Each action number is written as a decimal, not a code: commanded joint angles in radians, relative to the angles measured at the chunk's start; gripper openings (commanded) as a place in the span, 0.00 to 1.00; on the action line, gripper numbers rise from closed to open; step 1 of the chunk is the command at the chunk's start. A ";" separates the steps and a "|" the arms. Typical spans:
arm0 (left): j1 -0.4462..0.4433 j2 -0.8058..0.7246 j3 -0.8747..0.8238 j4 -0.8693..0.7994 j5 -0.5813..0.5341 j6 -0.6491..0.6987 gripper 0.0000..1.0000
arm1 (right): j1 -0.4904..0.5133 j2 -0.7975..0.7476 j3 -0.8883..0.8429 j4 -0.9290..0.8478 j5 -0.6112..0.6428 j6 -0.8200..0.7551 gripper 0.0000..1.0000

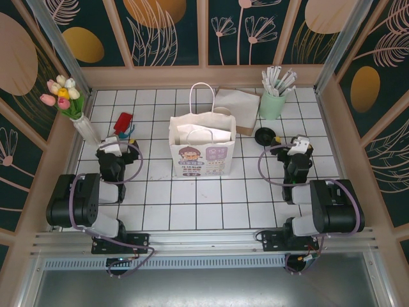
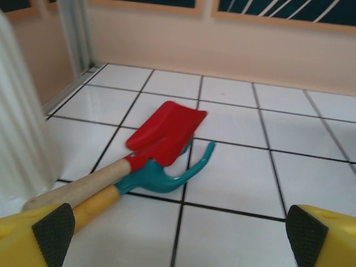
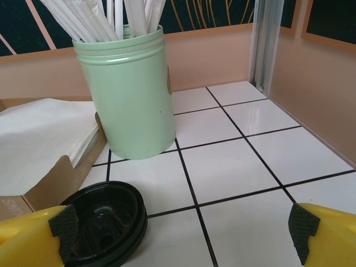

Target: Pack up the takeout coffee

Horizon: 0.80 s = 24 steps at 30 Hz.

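Note:
The takeout coffee is out of view. A white paper bag with looped handles stands upright mid-table between the arms. My left gripper hovers low over the tiles left of the bag, open, nothing between its yellow fingers. My right gripper sits right of the bag, open and empty. A loose black round lid lies on the tiles beside the right gripper's left finger.
Just ahead of the left gripper lie a red toy shovel and a teal hook tool, beside a white vase of tulips. A mint-green pot of wrapped straws and a napkin box stand at the back right.

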 commanded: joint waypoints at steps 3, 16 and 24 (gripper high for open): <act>-0.034 -0.003 -0.011 0.128 -0.159 -0.009 0.99 | 0.018 0.040 -0.081 0.259 0.057 0.002 0.99; -0.054 -0.003 -0.014 0.135 -0.243 -0.012 0.99 | -0.009 0.125 0.042 0.074 -0.013 0.015 0.99; -0.054 -0.003 -0.002 0.114 -0.182 0.012 0.99 | -0.033 0.130 0.045 0.083 0.044 0.070 0.99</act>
